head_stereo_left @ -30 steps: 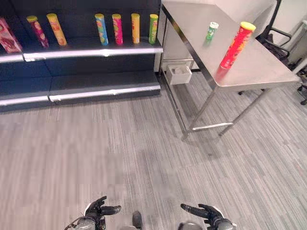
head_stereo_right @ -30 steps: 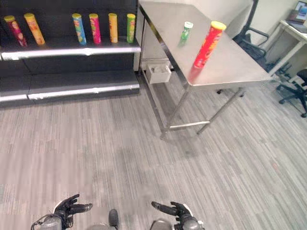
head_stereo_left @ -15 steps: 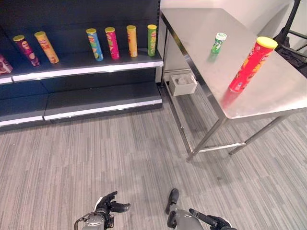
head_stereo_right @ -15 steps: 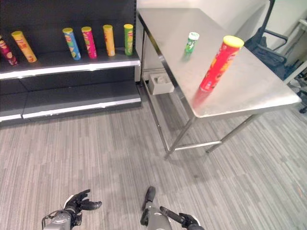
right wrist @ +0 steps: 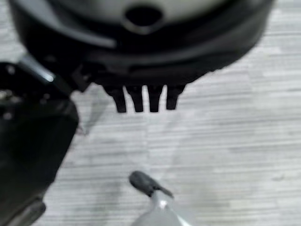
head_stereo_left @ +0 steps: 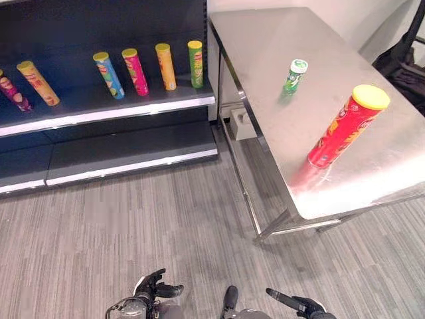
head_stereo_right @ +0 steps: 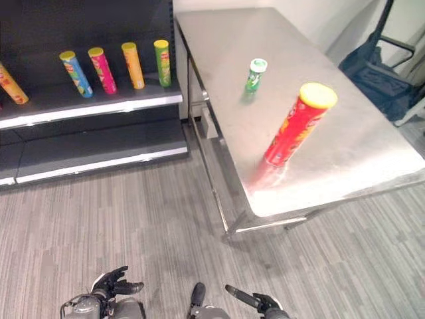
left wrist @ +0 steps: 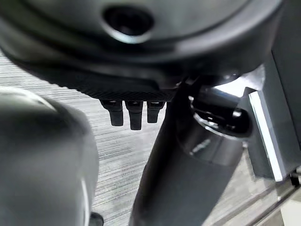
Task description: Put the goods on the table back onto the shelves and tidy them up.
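Goods are standing on the steel table [head_stereo_left: 398,166]: a tall red cylindrical can with yellow lid [head_stereo_left: 340,127] near its front edge, a small green can [head_stereo_left: 294,75] mid-table. Both are awaiting return to the dark shelf [head_stereo_left: 113,109], judged. Left hand [head_stereo_left: 151,290] and right hand [head_stereo_left: 302,306] are hanging spread, holding nothing.

A red can [head_stereo_left: 340,127] with a yellow lid and a small green can [head_stereo_left: 293,75] with a white lid stand on the silver table [head_stereo_left: 279,40]. Blue, pink, orange and green cans line the dark shelf [head_stereo_left: 99,106]; the floor [head_stereo_left: 133,226] is grey-striped.
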Available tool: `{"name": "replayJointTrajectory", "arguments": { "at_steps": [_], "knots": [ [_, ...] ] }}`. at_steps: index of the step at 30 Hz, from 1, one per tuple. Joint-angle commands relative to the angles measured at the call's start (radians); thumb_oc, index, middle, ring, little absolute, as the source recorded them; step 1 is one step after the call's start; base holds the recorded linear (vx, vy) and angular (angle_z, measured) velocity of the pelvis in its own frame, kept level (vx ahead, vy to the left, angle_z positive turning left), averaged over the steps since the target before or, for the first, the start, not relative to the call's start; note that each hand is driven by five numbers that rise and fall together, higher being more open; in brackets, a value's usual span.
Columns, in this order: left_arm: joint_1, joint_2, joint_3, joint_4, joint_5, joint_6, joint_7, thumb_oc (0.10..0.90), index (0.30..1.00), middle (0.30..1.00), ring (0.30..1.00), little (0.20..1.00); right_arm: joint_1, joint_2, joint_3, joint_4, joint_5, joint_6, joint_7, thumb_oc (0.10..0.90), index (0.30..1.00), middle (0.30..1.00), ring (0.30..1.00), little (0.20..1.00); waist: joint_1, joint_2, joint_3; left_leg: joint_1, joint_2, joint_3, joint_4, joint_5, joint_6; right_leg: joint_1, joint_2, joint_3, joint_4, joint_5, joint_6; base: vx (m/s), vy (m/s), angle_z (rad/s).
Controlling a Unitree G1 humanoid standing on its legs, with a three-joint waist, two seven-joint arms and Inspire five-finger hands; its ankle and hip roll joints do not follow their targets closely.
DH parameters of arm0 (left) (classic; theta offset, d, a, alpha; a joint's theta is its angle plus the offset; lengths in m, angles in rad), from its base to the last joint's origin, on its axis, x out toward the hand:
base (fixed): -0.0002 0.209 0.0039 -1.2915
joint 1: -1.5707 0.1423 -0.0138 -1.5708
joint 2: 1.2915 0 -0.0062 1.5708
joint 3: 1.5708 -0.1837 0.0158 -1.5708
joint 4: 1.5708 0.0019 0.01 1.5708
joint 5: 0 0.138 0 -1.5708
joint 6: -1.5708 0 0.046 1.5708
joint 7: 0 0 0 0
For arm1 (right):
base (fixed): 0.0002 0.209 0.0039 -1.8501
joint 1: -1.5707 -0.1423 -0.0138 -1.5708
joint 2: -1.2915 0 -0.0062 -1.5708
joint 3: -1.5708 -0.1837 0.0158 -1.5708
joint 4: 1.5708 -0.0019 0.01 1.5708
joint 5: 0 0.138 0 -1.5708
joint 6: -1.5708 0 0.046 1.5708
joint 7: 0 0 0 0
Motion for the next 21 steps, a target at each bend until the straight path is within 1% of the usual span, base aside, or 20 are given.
{"name": "replayJointTrajectory", "arguments": {
  "at_steps": [1, 2, 3, 4, 5, 6, 7, 8, 9, 11, 12, 13, 14, 15, 16, 19, 20, 21],
  "knots": [
    [-0.022, 0.034, -0.043, -0.015, 0.037, -0.04, 0.014, 0.8, 0.9, 0.9, 0.9, 0.9, 0.022, -0.066, -0.014, 0.021, 0.005, -0.019, -0.023, 0.8, 0.9, 0.9, 0.9, 0.9, 0.018, 0.046, -0.047, 0.036, -0.054, -0.076, 0.042, 0.056, 0.046, 0.002, -0.1, -0.009, 0.006, -0.02, 0.198, 0.21, 0.275, -0.81],
    [-0.021, 0.035, -0.043, -0.015, 0.044, -0.04, 0.011, 0.8, 0.9, 0.9, 0.9, 0.9, 0.024, -0.064, -0.025, 0.026, 0.009, -0.018, -0.026, 0.8, 0.9, 0.9, 0.9, 0.9, 0.014, 0.048, -0.056, 0.059, -0.058, -0.06, 0.023, 0.055, 0.049, 0.006, -0.103, -0.001, 0.006, -0.019, 0.201, 0.21, 0.3, -1.04],
    [-0.02, 0.043, -0.038, -0.001, 0.056, -0.04, 0.01, 0.8, 0.9, 0.9, 0.9, 0.9, 0.029, -0.062, -0.05, 0.03, 0.025, -0.018, -0.033, 0.8, 0.9, 0.9, 0.9, 0.9, 0.009, 0.046, -0.07, 0.096, -0.067, -0.029, -0.004, 0.052, 0.057, 0.009, -0.113, 0.022, 0.006, -0.012, 0.209, 0.14, 0.187, -0.95],
    [-0.02, 0.043, -0.038, -0.001, 0.056, -0.04, 0.01, 0.8, 0.9, 0.9, 0.9, 0.9, 0.029, -0.061, -0.051, 0.03, 0.025, -0.018, -0.033, 0.8, 0.9, 0.9, 0.9, 0.9, 0.012, 0.046, -0.069, 0.099, -0.067, -0.026, -0.005, 0.052, 0.057, 0.01, -0.113, 0.024, 0.006, -0.011, 0.209, 0.11, 0.176, -0.92],
    [-0.023, 0.048, -0.031, 0.009, 0.058, -0.04, 0.014, 0.8, 0.9, 0.9, 0.9, 0.9, 0.029, -0.061, -0.066, 0.034, 0.037, -0.019, -0.038, 0.8, 0.9, 0.9, 0.9, 0.9, 0.009, 0.043, -0.073, 0.11, -0.071, -0.014, -0.013, 0.048, 0.062, 0.009, -0.117, 0.036, 0.006, -0.006, 0.212, 0.06, 0.145, -0.69],
    [-0.026, 0.061, -0.014, 0.019, 0.054, -0.043, 0.025, 0.8, 0.9, 0.9, 0.9, 0.9, 0.027, -0.072, -0.107, 0.035, 0.061, -0.023, -0.057, 0.8, 0.9, 0.9, 0.9, 0.9, 0.0, 0.039, -0.08, 0.127, -0.079, 0.01, -0.019, 0.036, 0.071, 0.006, -0.123, 0.054, 0.006, 0.004, 0.22, 0.06, 0.145, -0.4],
    [-0.026, 0.061, -0.014, 0.019, 0.054, -0.044, 0.025, 0.8, 0.9, 0.9, 0.9, 0.9, 0.027, -0.072, -0.108, 0.035, 0.061, -0.023, -0.057, 0.8, 0.9, 0.9, 0.9, 0.9, 0.003, 0.039, -0.079, 0.129, -0.079, 0.012, -0.019, 0.035, 0.071, 0.006, -0.123, 0.057, 0.006, 0.004, 0.22, 0.07, 0.166, -0.19],
    [-0.024, 0.08, 0.008, 0.025, 0.057, -0.046, 0.028, 0.8, 0.9, 0.9, 0.9, 0.9, 0.031, -0.108, -0.179, 0.035, 0.098, -0.029, -0.078, 0.8, 0.9, 0.9, 0.9, 0.9, -0.008, 0.034, -0.087, 0.142, -0.084, 0.032, -0.019, 0.019, 0.078, 0.001, -0.129, 0.069, 0.006, 0.013, 0.229, 0.06, 0.107, -0.3],
    [-0.018, 0.089, 0.018, 0.023, 0.062, -0.046, 0.026, 0.8, 0.9, 0.9, 0.9, 0.9, 0.044, -0.131, -0.224, 0.028, 0.118, -0.032, -0.088, 0.8, 0.9, 0.9, 0.9, 0.9, -0.012, 0.033, -0.091, 0.149, -0.087, 0.04, -0.019, 0.011, 0.081, 0.002, -0.131, 0.075, 0.006, 0.016, 0.233, 0.08, 0.136, -0.36],
    [0.0, 0.104, 0.036, 0.026, 0.085, -0.041, 0.012, 0.8, 0.9, 0.9, 0.9, 0.9, 0.093, -0.212, -0.339, -0.003, 0.138, -0.032, -0.109, 0.8, 0.9, 0.9, 0.9, 0.9, -0.022, 0.031, -0.101, 0.162, -0.093, 0.054, -0.019, -0.003, 0.085, 0.005, -0.138, 0.082, 0.008, 0.019, 0.242, 0.09, 0.117, -0.4],
    [0.022, 0.102, 0.052, 0.034, 0.108, -0.041, 0.009, 0.8, 0.9, 0.9, 0.9, 0.9, 0.134, -0.32, -0.454, -0.079, 0.137, -0.038, -0.144, 0.8, 0.9, 0.9, 0.9, 0.9, -0.037, 0.03, -0.109, 0.18, -0.099, 0.063, -0.019, -0.02, 0.089, 0.013, -0.142, 0.089, 0.007, 0.018, 0.251, 0.08, 0.103, -0.33],
    [0.021, 0.101, 0.051, 0.034, 0.108, -0.041, 0.009, 0.8, 0.9, 0.9, 0.9, 0.9, 0.136, -0.321, -0.456, -0.081, 0.137, -0.037, -0.144, 0.8, 0.9, 0.9, 0.9, 0.9, -0.036, 0.03, -0.111, 0.176, -0.1, 0.063, -0.019, -0.017, 0.089, 0.009, -0.143, 0.089, 0.007, 0.021, 0.25, 0.08, 0.133, -0.28],
    [0.036, 0.078, 0.073, 0.061, 0.098, -0.041, 0.006, 0.8, 0.9, 0.9, 0.9, 0.9, 0.163, -0.483, -0.574, -0.246, 0.116, -0.062, -0.172, 0.8, 0.9, 0.9, 0.9, 0.9, -0.052, 0.024, -0.113, 0.188, -0.105, 0.076, -0.019, -0.028, 0.092, 0.009, -0.147, 0.099, 0.008, 0.027, 0.259, 0.01, 0.065, -0.25],
    [0.035, 0.077, 0.072, 0.061, 0.098, -0.041, 0.006, 0.8, 0.9, 0.9, 0.9, 0.9, 0.164, -0.483, -0.575, -0.247, 0.116, -0.061, -0.172, 0.8, 0.9, 0.9, 0.9, 0.9, -0.051, 0.024, -0.116, 0.184, -0.105, 0.076, -0.019, -0.025, 0.093, 0.005, -0.148, 0.1, 0.008, 0.03, 0.259, 0.01, 0.085, -0.4],
    [0.041, 0.067, 0.072, 0.079, 0.099, -0.042, 0.002, 0.8, 0.9, 0.9, 0.9, 0.9, 0.155, -0.585, -0.624, -0.382, 0.112, -0.089, -0.162, 0.8, 0.9, 0.9, 0.9, 0.9, -0.056, 0.017, -0.114, 0.185, -0.105, 0.082, -0.019, -0.025, 0.093, 0.0, -0.15, 0.104, 0.01, 0.033, 0.261, -0.02, 0.021, -0.29],
    [0.045, 0.063, 0.062, 0.095, 0.119, -0.047, -0.008, 0.8, 0.9, 0.9, 0.9, 0.9, 0.162, -0.668, -0.675, -0.615, 0.131, -0.145, -0.121, 0.8, 0.9, 0.9, 0.9, 0.9, -0.061, 0.009, -0.118, 0.188, -0.103, 0.089, -0.019, -0.027, 0.094, -0.002, -0.15, 0.107, 0.011, 0.034, 0.262, 0.01, 0.01, -0.15],
    [0.053, 0.063, 0.049, 0.095, 0.139, -0.052, -0.022, 0.8, 0.9, 0.9, 0.9, 0.9, 0.131, -0.718, -0.685, -0.825, 0.178, -0.2, -0.08, 0.8, 0.9, 0.9, 0.9, 0.9, -0.063, 0.009, -0.126, 0.199, -0.098, 0.096, -0.019, -0.035, 0.093, 0.001, -0.148, 0.11, 0.011, 0.03, 0.263, 0.02, 0.005, -0.11],
    [0.052, 0.063, 0.05, 0.095, 0.139, -0.052, -0.022, 0.8, 0.9, 0.9, 0.9, 0.9, 0.132, -0.717, -0.686, -0.827, 0.178, -0.199, -0.08, 0.8, 0.9, 0.9, 0.9, 0.9, -0.063, 0.008, -0.128, 0.195, -0.099, 0.096, -0.019, -0.031, 0.093, -0.003, -0.149, 0.111, 0.01, 0.034, 0.263, 0.02, 0.003, -0.07]
  ]
}}
